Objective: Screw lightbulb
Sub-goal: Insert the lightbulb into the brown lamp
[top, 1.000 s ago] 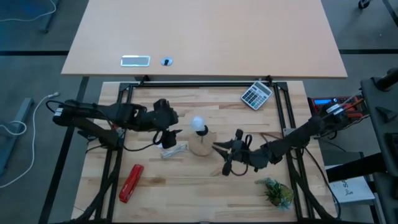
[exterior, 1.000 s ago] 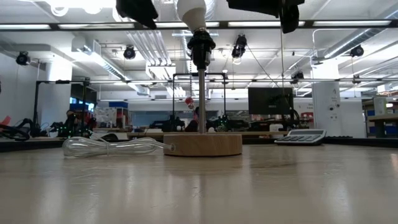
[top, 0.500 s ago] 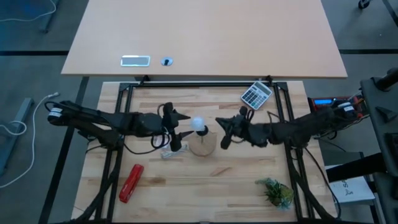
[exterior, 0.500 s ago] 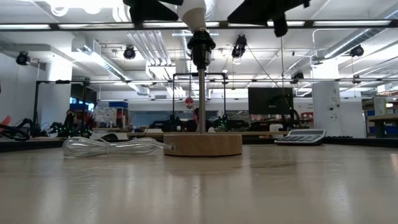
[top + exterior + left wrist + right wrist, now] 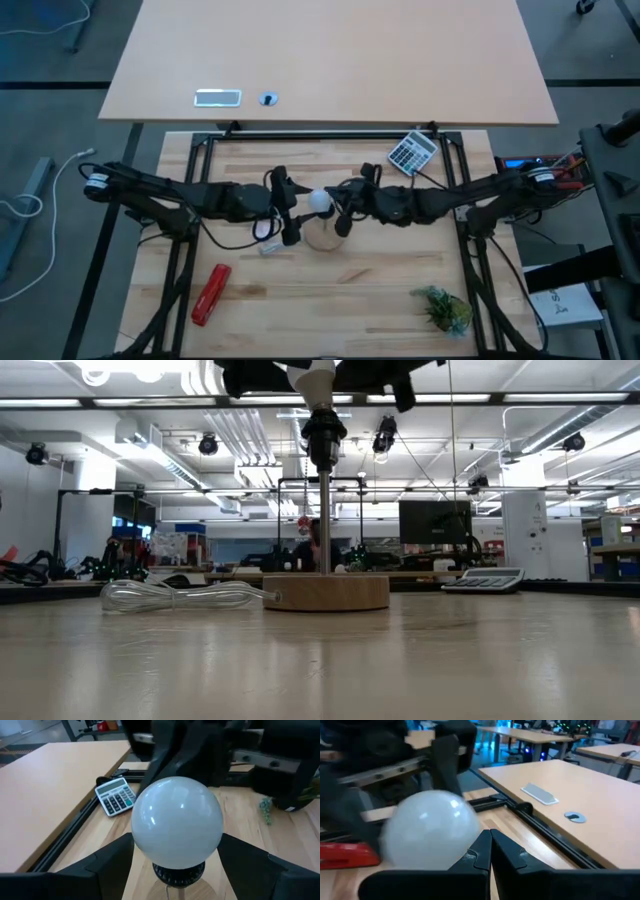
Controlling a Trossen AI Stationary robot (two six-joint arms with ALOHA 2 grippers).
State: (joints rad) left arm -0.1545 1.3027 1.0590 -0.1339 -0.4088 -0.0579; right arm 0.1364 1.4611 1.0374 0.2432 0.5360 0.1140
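The white lightbulb sits upright in the black socket on a thin rod above the round wooden disc. My left gripper is level at the bulb's left side and open. In the left wrist view its fingers stand on either side of the bulb, with no touch that shows. My right gripper is level at the bulb's right side. Its fingers are shut, close beside the bulb. My right gripper comes level from the table's right, with its shut fingertips right next to the bulb's right side. I cannot tell whether they touch it. The bulb stands upright in the socket.
A calculator lies at the far right. A red tool lies at the near left and a small green plant at the near right. A clear coiled cord lies left of the disc. A person shows in the room behind.
My left gripper has gone toward the table's right, up to the bulb. My right gripper has gone from the near right toward the far edge and left, up to the bulb's other side. The bulb and lamp base have stayed in place.
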